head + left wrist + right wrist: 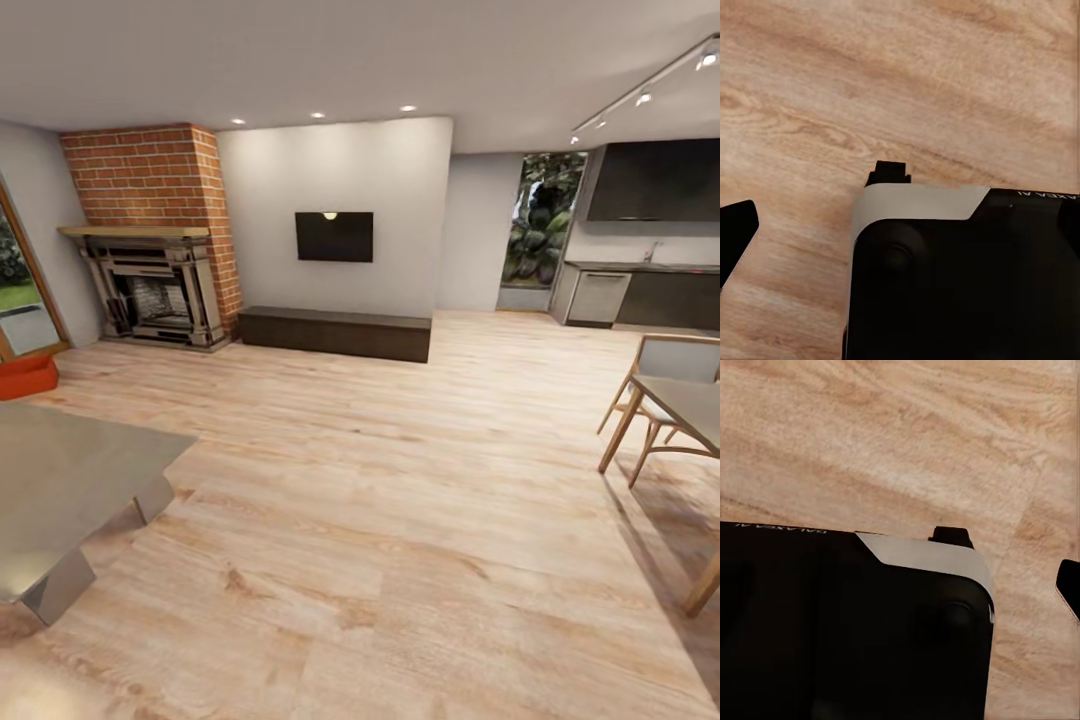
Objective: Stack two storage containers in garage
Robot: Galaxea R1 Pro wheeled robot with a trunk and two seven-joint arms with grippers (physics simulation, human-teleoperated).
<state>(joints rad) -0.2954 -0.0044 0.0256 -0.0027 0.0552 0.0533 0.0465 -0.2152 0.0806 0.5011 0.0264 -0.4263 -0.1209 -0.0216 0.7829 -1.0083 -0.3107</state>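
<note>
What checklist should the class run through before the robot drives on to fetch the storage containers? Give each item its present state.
1. A storage container located: ok, an orange-red storage container sits on the wood plank floor at the head view's left edge, by the glass door; it is cut off by the frame.
2. Second container located: cannot tell.
3. Path toward it: not ok straight ahead, the grey low table stands in front of it.
4. Dining chair apart from that route: ok, it is off to the right.
5. Grippers empty: ok, the wrist views show both open with nothing held.
6. In the garage: not ok, brick fireplace and wall TV show.
</note>
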